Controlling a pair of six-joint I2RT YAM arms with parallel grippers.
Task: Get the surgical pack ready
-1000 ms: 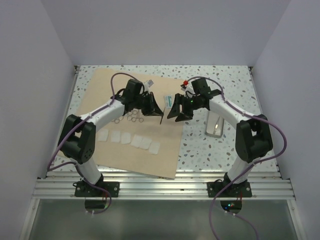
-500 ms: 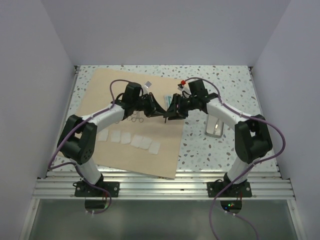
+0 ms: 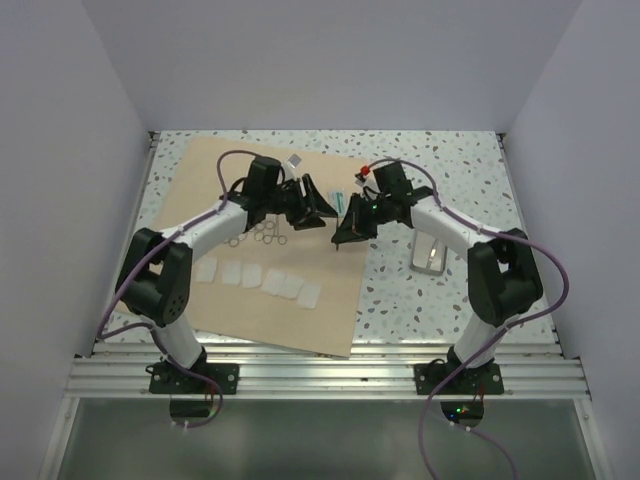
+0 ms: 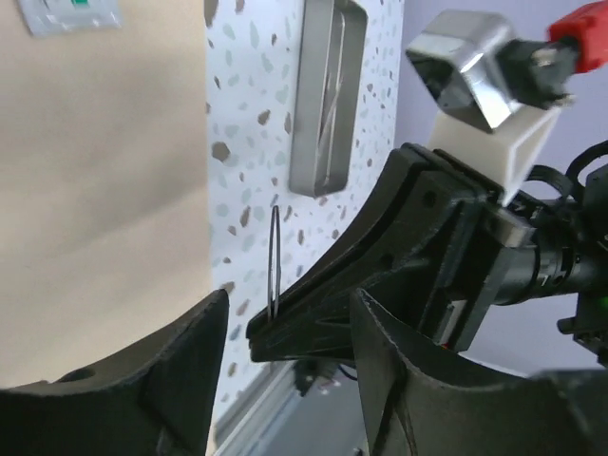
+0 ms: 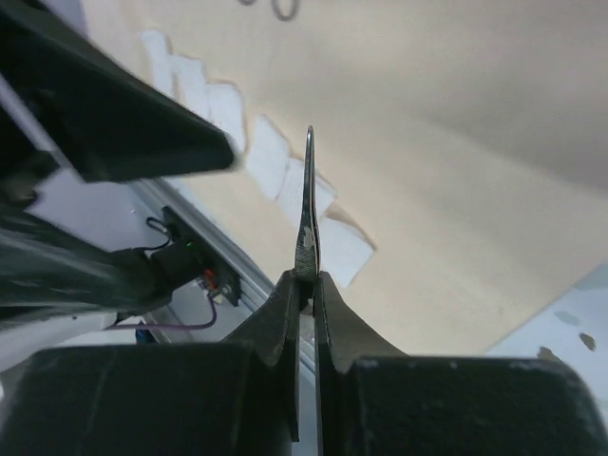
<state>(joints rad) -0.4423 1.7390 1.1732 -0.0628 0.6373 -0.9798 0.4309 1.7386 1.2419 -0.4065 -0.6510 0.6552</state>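
Looking at the right wrist view, the steel forceps (image 5: 308,199) shows as a thin, narrow strip seen from its edge. I judge that it is light, stiff along its length but a little springy, and smooth enough to slip easily. The best place to take hold is therefore the short ribbed part, not the fine tip. The right gripper (image 5: 306,280) is closed tight on exactly this ribbed part, one finger on each flat side, and the rest of the instrument stands out straight beyond the fingertips. The left gripper (image 3: 318,212) has its fingers wide apart and holds nothing. In the left wrist view the tip of the right gripper, with the forceps, sits in the gap between the left fingers, and I see no touching there. From above, the two grippers meet in the air over the right edge of the wrap sheet (image 3: 200,180), around the middle of the table. The steel tray (image 3: 430,250) lies on the speckled tabletop (image 3: 470,170) further right, well apart from the forceps. The gauze squares (image 3: 260,277) lie in a row on the near part of the sheet, nearer than both grippers.
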